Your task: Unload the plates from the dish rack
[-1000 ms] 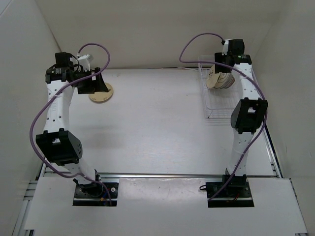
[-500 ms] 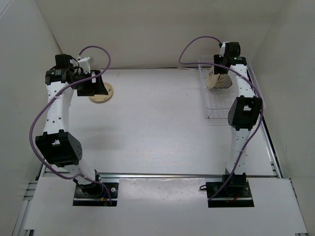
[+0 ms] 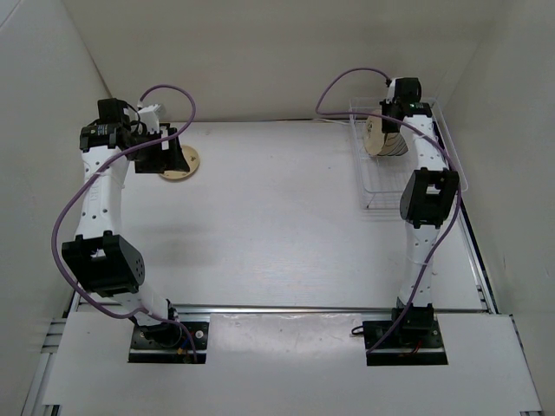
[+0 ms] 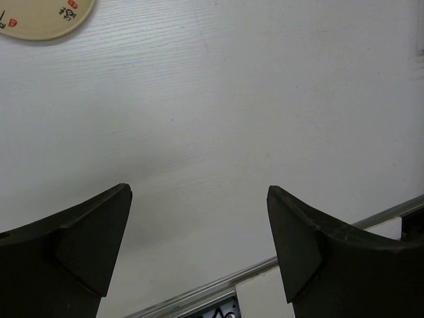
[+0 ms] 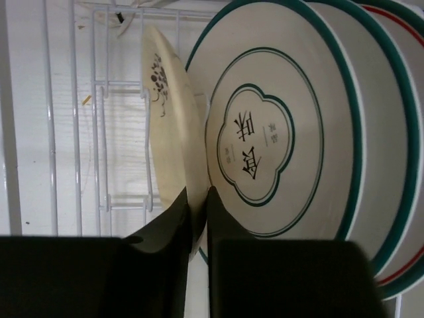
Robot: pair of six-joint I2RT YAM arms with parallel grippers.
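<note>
The right claw (image 5: 199,199) is pinched together on the lower rim of the tan plate (image 5: 169,126), which stands on edge in the rack (image 3: 362,186) at the upper right of the overhead view. From where I stand that is a thin hold: only the fingertips bite, right at the edge, so the plate could swing or slide out once its weight comes off the wires. The ringed plate (image 5: 265,132) leans just beside it, so close to the inner finger that I cannot tell whether they touch. A lift that tilts to the right of the wrist view would likely scrape it or tip it against the plates behind (image 5: 371,132). Pulled out crooked, the tan plate's far edge might also catch an upright bar and drag the light rack across the tabletop (image 3: 277,208), or wrench the plate loose. A straight, slow pull looks safest. The left claw (image 4: 199,192) hangs with its jaws wide apart and nothing between them at the upper left of the overhead view. A second tan plate (image 4: 40,16) lies flat near it, well apart from the rack.
</note>
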